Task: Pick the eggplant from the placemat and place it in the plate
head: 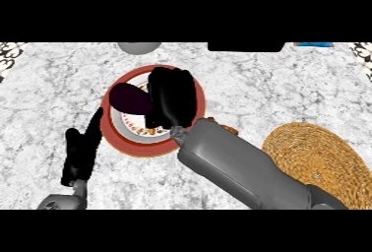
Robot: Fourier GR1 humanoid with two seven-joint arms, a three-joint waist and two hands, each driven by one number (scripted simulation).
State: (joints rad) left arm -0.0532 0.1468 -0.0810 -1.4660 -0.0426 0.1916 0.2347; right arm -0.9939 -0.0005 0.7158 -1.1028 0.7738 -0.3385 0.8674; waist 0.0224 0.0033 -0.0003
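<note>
The eggplant [131, 98] is being found off the placemat [320, 152] and over the plate [123, 143], on the left part of its pale centre, close against the red rim. The right hand [174, 96] is being held directly above the plate, touching the eggplant's right side and hiding much of the plate's middle; whether it is clasped on the eggplant or apart cannot be told. The right forearm [240, 162] is being stretched across the marbled counter [276, 83] between plate and woven placemat, overlapping the placemat's near-left edge. The left hand [78, 150] is being held open, fingers straight, just beside the plate's left rim. A grey round object [138, 47] and a black object [245, 47] are being noted at the counter's far edge, well apart from the plate.
</note>
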